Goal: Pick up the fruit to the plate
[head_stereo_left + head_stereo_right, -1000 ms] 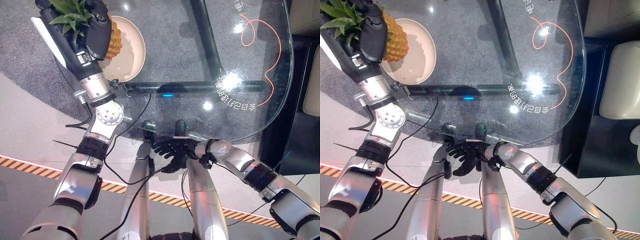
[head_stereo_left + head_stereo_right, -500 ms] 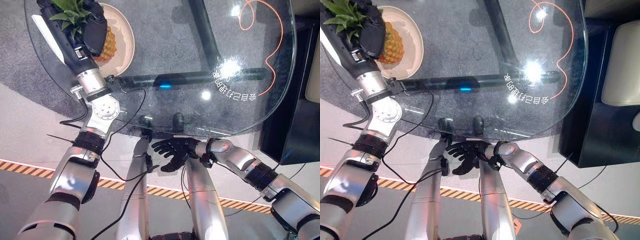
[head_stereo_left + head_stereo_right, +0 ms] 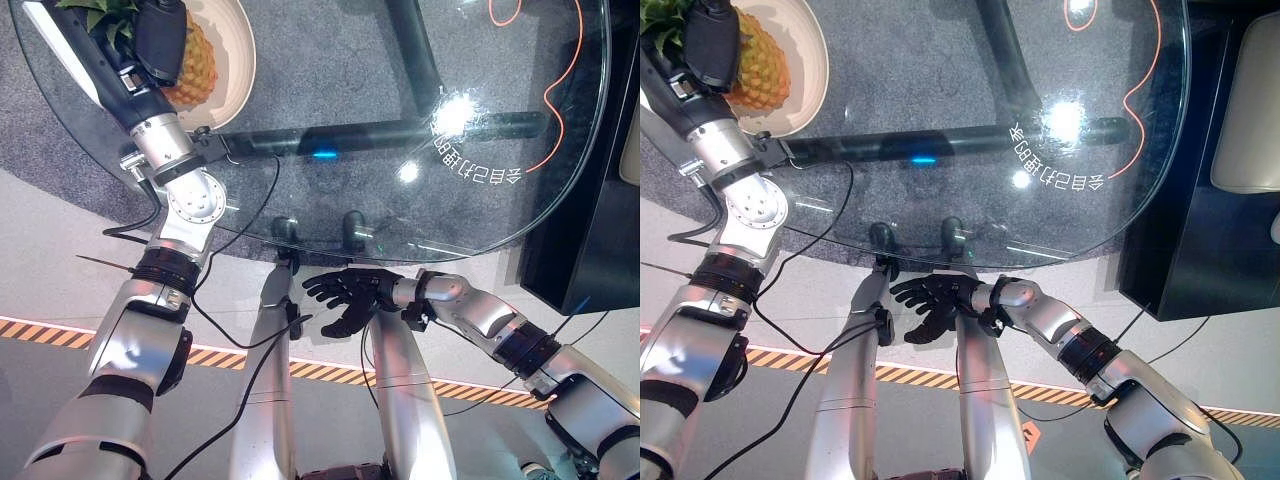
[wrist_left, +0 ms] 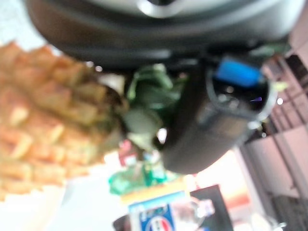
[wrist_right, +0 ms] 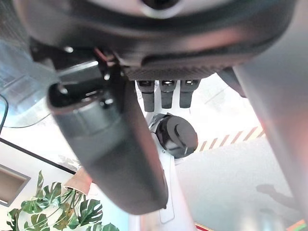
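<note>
At the upper left of the left eye view we see our left hand (image 3: 160, 40) curled round the pineapple (image 3: 190, 72), gripping it near the leafy crown (image 3: 100, 15). The pineapple's yellow body lies over the cream plate (image 3: 238, 70), which sits on the glass table (image 3: 400, 190) at the upper left corner of the frame. We cannot tell whether the fruit touches the plate or hangs just above it. In the left wrist view the scaly orange body fills the left side, with the green leaves (image 4: 154, 94) in the middle and our dark thumb (image 4: 211, 125) wrapped beside them; the pale plate edge (image 4: 24, 211) shows at the lower left.

The table is a round sheet of clear glass over a dark frame, with an orange line (image 3: 560, 90) drawn along its right side and white print (image 3: 475, 170) near its lower right edge. Bright light spots (image 3: 455, 105) shine on the glass right of centre. Grey carpet (image 3: 330, 60) shows through it.

Our right hand (image 3: 350, 295) hangs below the table's near edge, at the lower middle of the frame, apart from the glass. Its fingers (image 3: 322, 290) are spread and only loosely bent, holding nothing. In the right wrist view its thumb (image 5: 110, 149) and fingers (image 5: 166, 91) stand straight out. A yellow-and-black striped line (image 3: 50, 335) crosses the floor at the lower left.
</note>
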You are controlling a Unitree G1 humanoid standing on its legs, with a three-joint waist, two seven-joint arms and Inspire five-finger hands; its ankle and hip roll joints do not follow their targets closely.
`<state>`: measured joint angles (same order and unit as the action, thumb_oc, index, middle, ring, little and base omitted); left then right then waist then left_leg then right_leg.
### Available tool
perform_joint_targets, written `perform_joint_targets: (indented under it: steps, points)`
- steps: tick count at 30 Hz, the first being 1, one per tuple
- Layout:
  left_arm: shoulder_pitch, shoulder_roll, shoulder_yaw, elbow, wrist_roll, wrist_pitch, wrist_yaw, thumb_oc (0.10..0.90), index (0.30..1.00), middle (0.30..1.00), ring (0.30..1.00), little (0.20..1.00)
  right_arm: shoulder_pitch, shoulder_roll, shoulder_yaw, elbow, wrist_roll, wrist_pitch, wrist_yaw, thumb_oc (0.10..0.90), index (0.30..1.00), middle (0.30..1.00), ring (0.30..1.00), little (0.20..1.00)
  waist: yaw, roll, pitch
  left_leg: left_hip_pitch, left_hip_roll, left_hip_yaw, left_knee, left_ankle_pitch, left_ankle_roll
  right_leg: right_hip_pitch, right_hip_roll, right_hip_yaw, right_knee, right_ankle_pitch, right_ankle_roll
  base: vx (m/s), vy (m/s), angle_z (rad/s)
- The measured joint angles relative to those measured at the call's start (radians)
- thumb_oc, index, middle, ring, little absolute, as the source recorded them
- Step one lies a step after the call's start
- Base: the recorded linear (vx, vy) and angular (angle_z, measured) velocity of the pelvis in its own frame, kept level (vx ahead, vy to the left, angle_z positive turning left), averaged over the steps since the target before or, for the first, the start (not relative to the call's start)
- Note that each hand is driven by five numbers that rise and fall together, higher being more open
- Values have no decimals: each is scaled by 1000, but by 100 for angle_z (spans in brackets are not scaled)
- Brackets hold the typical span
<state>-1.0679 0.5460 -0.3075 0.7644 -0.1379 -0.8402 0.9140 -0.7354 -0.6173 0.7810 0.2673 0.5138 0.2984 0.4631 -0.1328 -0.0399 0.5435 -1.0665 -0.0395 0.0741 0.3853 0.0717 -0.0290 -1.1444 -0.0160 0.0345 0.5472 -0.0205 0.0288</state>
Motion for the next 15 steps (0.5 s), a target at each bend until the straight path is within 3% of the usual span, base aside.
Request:
perform_joint_targets:
  steps: [14,15]
  points:
    - [-14,10,-22,4,-10,-11,11,100,300,300,300,200,-16,-8,12,0,28,-13,-9,800,900,900,900,900,-1,-3,0,-18,-1,-2,17,-1,1,-14,-1,-2,18,0,1,-16,-23,0]
    - [-17,10,-28,4,-31,-11,6,141,335,335,335,241,-20,-7,12,1,31,-16,-10,800,900,900,900,900,1,-3,0,-17,-1,-2,17,-1,1,-14,-1,-2,20,0,1,-42,-52,1]
